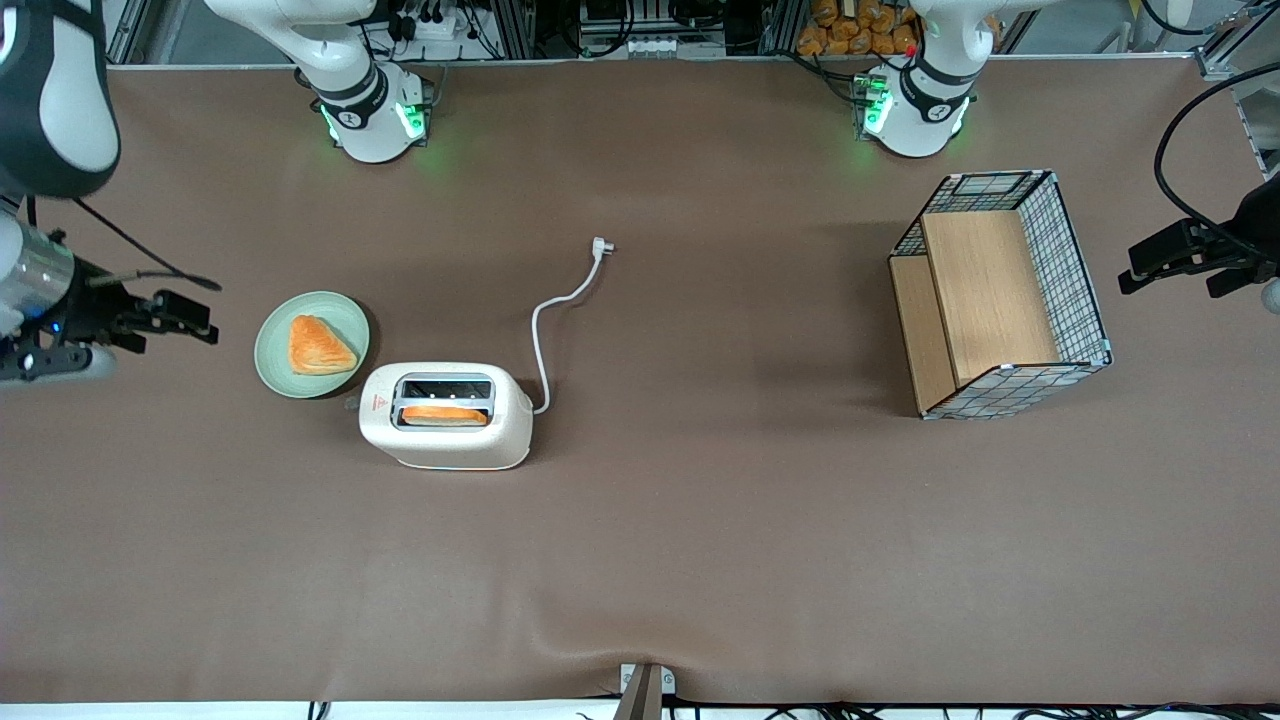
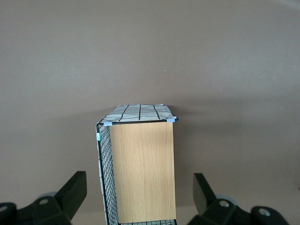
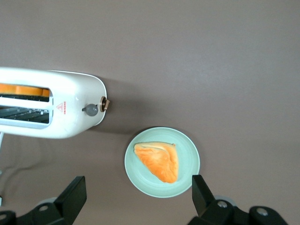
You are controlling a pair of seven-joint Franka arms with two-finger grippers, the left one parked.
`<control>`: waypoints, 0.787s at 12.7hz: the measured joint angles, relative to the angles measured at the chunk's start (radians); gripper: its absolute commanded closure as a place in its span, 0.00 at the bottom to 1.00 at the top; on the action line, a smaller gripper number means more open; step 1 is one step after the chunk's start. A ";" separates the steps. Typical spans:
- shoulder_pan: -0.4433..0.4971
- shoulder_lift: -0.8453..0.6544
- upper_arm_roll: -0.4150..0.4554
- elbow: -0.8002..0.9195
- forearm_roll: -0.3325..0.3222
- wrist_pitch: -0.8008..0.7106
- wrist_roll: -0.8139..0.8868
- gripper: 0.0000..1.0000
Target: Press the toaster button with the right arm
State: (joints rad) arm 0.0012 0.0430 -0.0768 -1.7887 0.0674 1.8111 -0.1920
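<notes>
Near the table's working-arm edge, the tool (image 1: 185, 318) hovers, fingers spread, holding nothing. Approach hasn't started; next it must descend to the toaster button (image 3: 90, 110).

The right arm (image 1: 45, 110) is held raised at the working arm's end of the table, with its silver wrist pointing almost straight down. Its gripper (image 1: 205, 322) is carried above the table, fingers (image 3: 70, 197) spread wide apart.
</notes>
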 measured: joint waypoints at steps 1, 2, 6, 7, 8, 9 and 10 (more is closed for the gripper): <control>0.002 -0.024 0.001 -0.010 -0.007 -0.007 0.000 0.00; 0.002 -0.043 0.001 -0.013 -0.010 -0.025 0.000 0.00; -0.002 -0.090 -0.006 0.016 -0.015 -0.108 0.001 0.00; -0.006 -0.094 -0.009 0.041 -0.015 -0.138 0.011 0.00; -0.009 -0.096 -0.012 0.067 -0.016 -0.173 0.041 0.00; -0.010 -0.096 -0.013 0.095 -0.016 -0.213 0.079 0.00; -0.009 -0.097 -0.011 0.125 -0.016 -0.247 0.111 0.00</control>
State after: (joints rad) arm -0.0082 -0.0536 -0.0882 -1.6639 0.0518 1.5637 -0.0811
